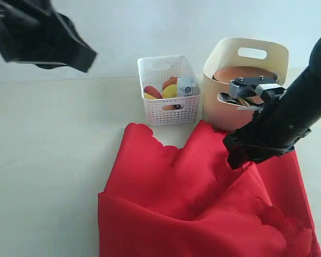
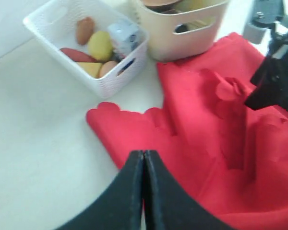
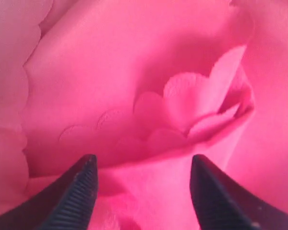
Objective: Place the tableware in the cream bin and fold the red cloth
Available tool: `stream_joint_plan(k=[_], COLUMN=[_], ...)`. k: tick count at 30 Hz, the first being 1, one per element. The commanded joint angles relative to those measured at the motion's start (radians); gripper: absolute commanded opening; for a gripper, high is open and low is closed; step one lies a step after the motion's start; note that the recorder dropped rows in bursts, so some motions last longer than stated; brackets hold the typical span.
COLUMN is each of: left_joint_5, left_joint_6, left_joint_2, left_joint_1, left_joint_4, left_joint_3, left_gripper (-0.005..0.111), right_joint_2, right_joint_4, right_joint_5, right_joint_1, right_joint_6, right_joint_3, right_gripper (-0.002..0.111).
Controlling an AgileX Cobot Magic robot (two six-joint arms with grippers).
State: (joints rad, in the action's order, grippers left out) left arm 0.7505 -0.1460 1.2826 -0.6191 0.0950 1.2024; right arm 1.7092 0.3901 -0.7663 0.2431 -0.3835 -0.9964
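The red cloth (image 1: 203, 198) lies rumpled on the table in front of the cream bin (image 1: 216, 110), with its scalloped edge folded over itself (image 3: 182, 100). Tableware sits in the bin: a brown plate (image 1: 241, 73) shows above the rim, and the rest is mostly hidden. My right gripper (image 3: 143, 163) is open and low over the cloth beside the bin, its ribbed fingers (image 3: 86, 177) apart with cloth between and below them. My left gripper (image 2: 144, 154) is shut on nothing, raised and facing the cloth's far-left scalloped corner (image 2: 103, 112).
A white lattice basket (image 1: 168, 110) with food and a small carton (image 1: 186, 85) stands left of the bin. The right arm (image 1: 289, 118) reaches in front of the bin. The left arm (image 1: 37, 35) hangs high at the near left.
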Motion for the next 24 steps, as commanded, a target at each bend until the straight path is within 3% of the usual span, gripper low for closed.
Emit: stream_joint_plan(k=[1,6,11,16,21,24], left_joint_5=[-0.034,-0.157,-0.211,-0.211,-0.209,-0.209], left_joint_6=[0.009,0.019,0.019,0.019,0.019,0.019], left_joint_2=[-0.108,-0.197,-0.219,-0.217,-0.217,-0.217], left_joint_1=[0.124,0.191,0.193,0.193,0.193,0.193], left_joint_4=[0.003,0.015,0.015,0.015,0.019,0.022], left_joint_3=[-0.085,-0.166,-0.213,-0.214,-0.214,-0.214], left_gripper=[0.0,0.0,0.0,0.0,0.0,0.0], right_joint_2=[0.074,0.158,0.222,0.264,0.304,0.317], right_joint_4=[0.013,0.013,0.04,0.214,0.237,0.237], right_joint_5=[0.016,0.024,0.029,-0.007,-0.014,-0.016], right_joint_1=[-0.006,-0.041,-0.076,-0.076,-0.076,-0.076], right_joint_6=[-0.018,-0.018,-0.031,-0.194,-0.219,-0.219], right_joint_3=[-0.066,-0.127,-0.138,-0.139,-0.139,-0.139], right_gripper=[0.066,0.075,0.075,0.075,0.071,0.061])
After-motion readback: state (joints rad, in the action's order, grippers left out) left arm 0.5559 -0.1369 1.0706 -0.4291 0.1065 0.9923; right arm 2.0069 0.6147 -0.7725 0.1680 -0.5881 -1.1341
